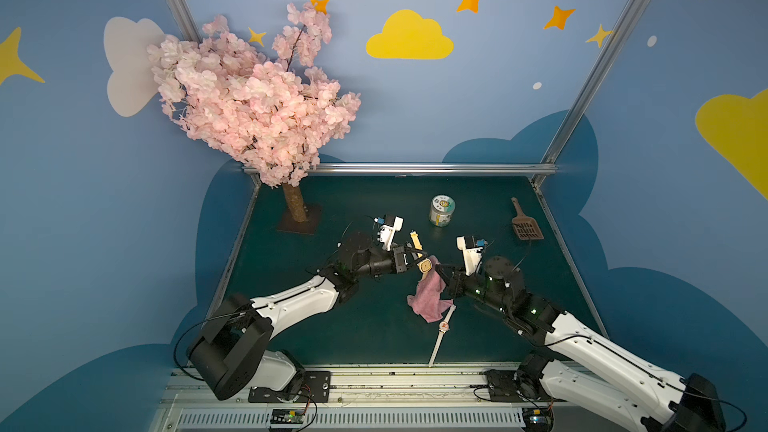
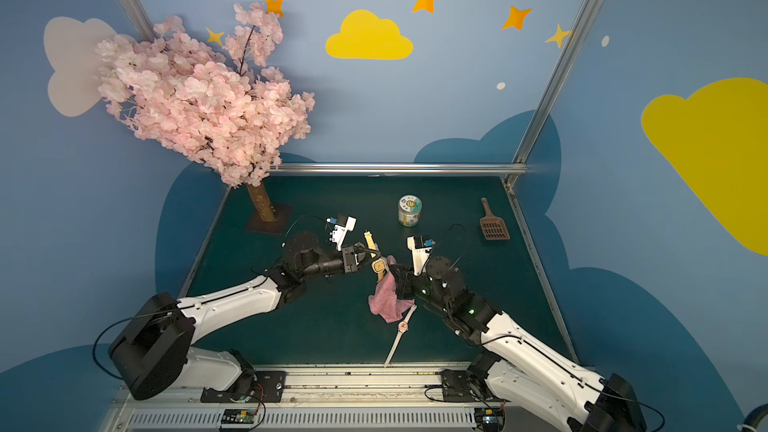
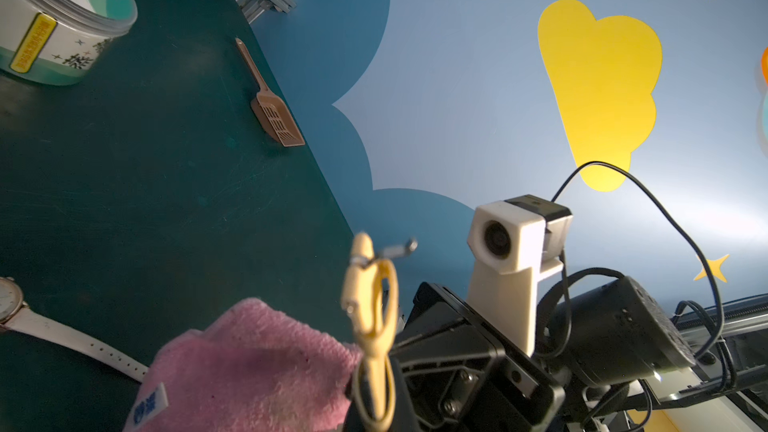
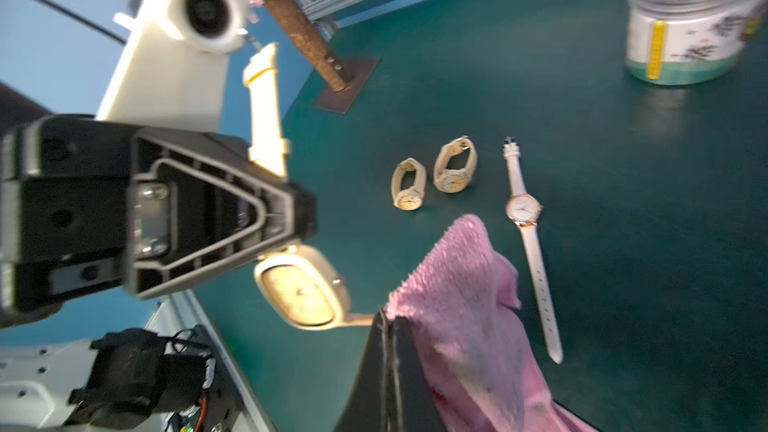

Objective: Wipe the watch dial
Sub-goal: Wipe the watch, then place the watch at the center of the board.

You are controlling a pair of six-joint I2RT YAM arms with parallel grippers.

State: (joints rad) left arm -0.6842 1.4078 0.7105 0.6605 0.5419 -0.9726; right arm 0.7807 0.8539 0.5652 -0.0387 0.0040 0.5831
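Observation:
My left gripper [image 1: 415, 259] is shut on the strap of a cream-yellow watch and holds it above the table. Its rounded rectangular dial [image 1: 424, 265] [image 4: 301, 290] shows uncovered in the right wrist view. The strap [image 3: 374, 317] loops up from the left gripper [image 3: 374, 401]. My right gripper [image 1: 440, 272] [image 4: 388, 326] is shut on a pink cloth [image 1: 430, 295] [image 4: 465, 297]. The cloth [image 3: 257, 367] hangs down to the table, and its top edge is right beside the dial.
A white-strapped watch [image 1: 444, 326] [image 4: 523, 209] lies flat by the cloth. Two small cream watches [image 4: 409, 184] [image 4: 455, 166] stand on the green table. A lidded jar [image 1: 441, 210] and a brown scoop [image 1: 525, 226] sit farther back, and the pink blossom tree [image 1: 253, 101] stands at the back left.

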